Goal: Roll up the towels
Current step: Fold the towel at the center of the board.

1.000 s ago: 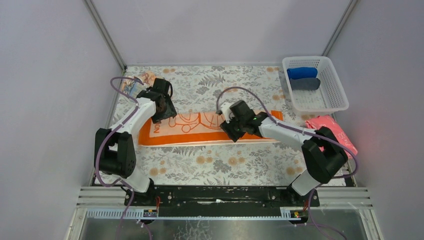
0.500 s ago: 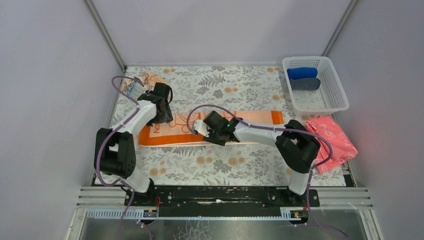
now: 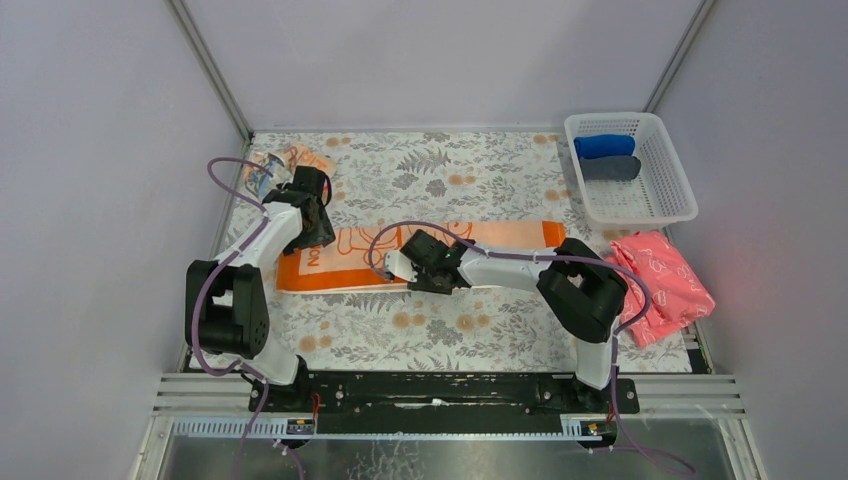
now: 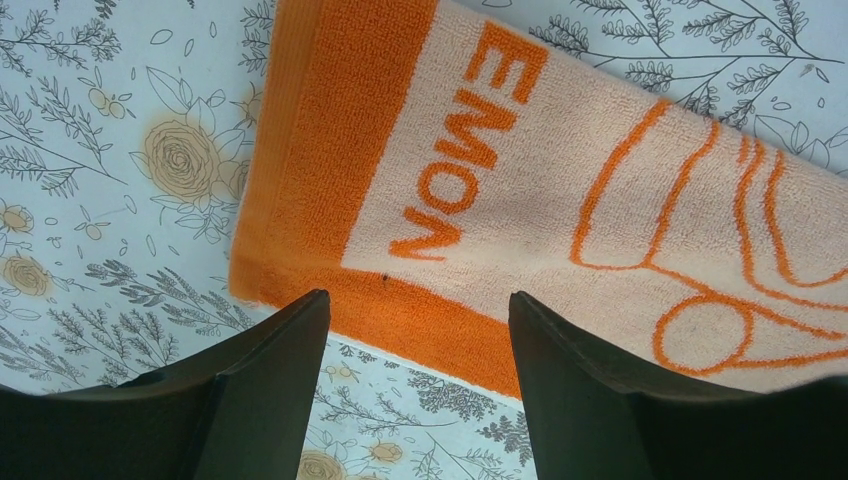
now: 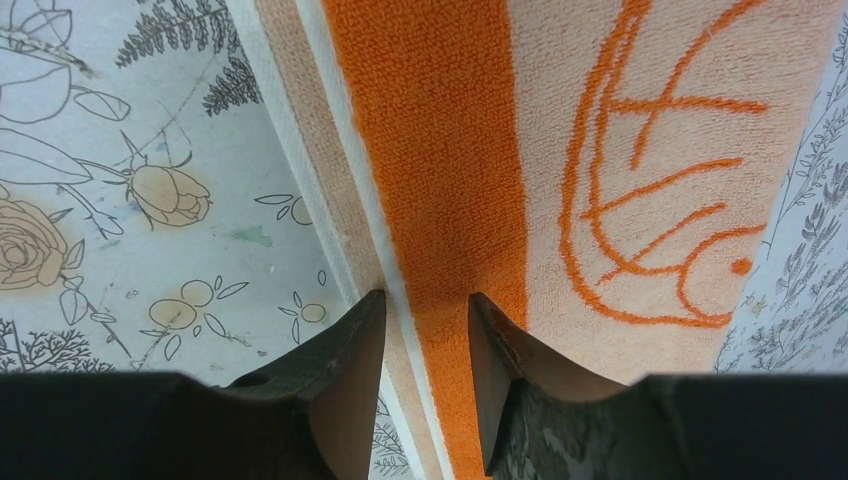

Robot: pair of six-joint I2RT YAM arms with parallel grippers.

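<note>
The orange-bordered towel lies flat as a long strip across the middle of the table, cream centre and orange line drawing up. My left gripper is open and empty over the towel's left end; in the left wrist view it hangs above the towel's orange edge near the lettering. My right gripper is at the near edge, near the centre; in the right wrist view it is narrowly open, straddling the flat towel's orange border. The pale peach printed towel lies crumpled at the far left corner.
A white basket at the far right holds a blue roll and a dark grey roll. A pink patterned cloth lies near the right edge. Grey walls close in the flowered table on three sides.
My right gripper has slid a little left along the towel's near edge, staying near the centre. My left gripper has moved a little left, toward the towel's left end.
</note>
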